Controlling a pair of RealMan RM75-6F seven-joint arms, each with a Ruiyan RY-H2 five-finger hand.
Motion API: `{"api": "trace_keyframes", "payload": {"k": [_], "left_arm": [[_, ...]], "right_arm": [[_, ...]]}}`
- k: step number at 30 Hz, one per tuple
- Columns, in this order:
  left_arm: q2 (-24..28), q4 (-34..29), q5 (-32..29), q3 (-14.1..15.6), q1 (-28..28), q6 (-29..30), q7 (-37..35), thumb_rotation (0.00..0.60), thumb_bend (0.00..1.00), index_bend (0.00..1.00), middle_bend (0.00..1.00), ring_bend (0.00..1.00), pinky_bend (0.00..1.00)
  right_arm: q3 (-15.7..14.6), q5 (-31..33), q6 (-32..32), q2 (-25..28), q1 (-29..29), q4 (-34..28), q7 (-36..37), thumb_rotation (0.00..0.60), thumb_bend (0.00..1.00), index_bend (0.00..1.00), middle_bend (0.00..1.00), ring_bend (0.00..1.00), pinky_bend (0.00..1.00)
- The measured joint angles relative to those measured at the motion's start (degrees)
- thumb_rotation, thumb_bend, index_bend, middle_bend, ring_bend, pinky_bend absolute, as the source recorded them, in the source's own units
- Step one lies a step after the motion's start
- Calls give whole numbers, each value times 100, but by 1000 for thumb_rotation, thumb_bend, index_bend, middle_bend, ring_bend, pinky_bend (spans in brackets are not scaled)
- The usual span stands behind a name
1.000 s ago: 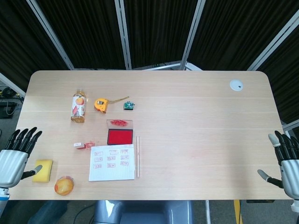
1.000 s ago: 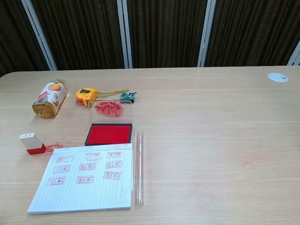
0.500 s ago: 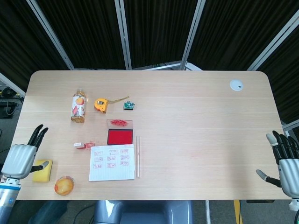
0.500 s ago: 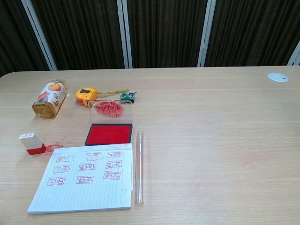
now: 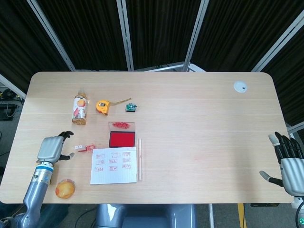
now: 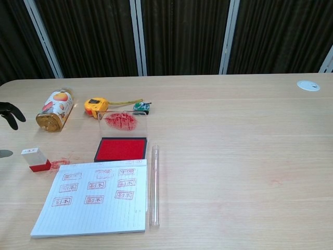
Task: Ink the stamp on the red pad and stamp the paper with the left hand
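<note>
The stamp (image 5: 80,148), a small white block with a red base, stands on the table left of the paper (image 5: 114,165), beside a red ink smear. Several red imprints show on the lined paper (image 6: 93,198). Just beyond the paper lies the red pad (image 5: 122,139), its clear ink-smeared lid (image 5: 122,125) raised behind it. My left hand (image 5: 51,148) hovers just left of the stamp (image 6: 35,159), fingers apart and holding nothing; the chest view catches only its fingertips (image 6: 9,113) at the left edge. My right hand (image 5: 289,160) is open off the table's right edge.
A juice bottle (image 5: 79,108) lies at the back left, with a yellow tape measure (image 5: 102,106) and a small green part (image 5: 131,108) beside it. A glass tube (image 5: 140,159) lies along the paper's right edge. An orange ball (image 5: 65,189) sits near the front left edge.
My left hand has moved from the table's left edge in over the table, up to the stamp. The right hand has drifted slightly down and inward. The objects have not moved.
</note>
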Motion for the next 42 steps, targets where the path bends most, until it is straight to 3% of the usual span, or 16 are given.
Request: {"api": "trace_keyframes", "payload": {"k": [18, 27, 42], "left_arm": [[-474, 592, -507, 61, -329, -67, 309, 600, 191, 382, 420, 844, 840], [-623, 828, -528, 129, -432, -181, 190, 600, 305, 393, 423, 845, 839], [-707, 1009, -427, 211, -512, -277, 7, 600, 308, 416, 438, 842, 837]], "right_arm": [[-5, 78, -25, 35, -11, 30, 71, 600, 0, 0, 0, 0, 0], [11, 151, -94, 3, 26, 42, 11, 600, 0, 0, 0, 0, 0], [24, 218, -149, -29, 57, 80, -34, 600, 0, 0, 0, 0, 0]]}}
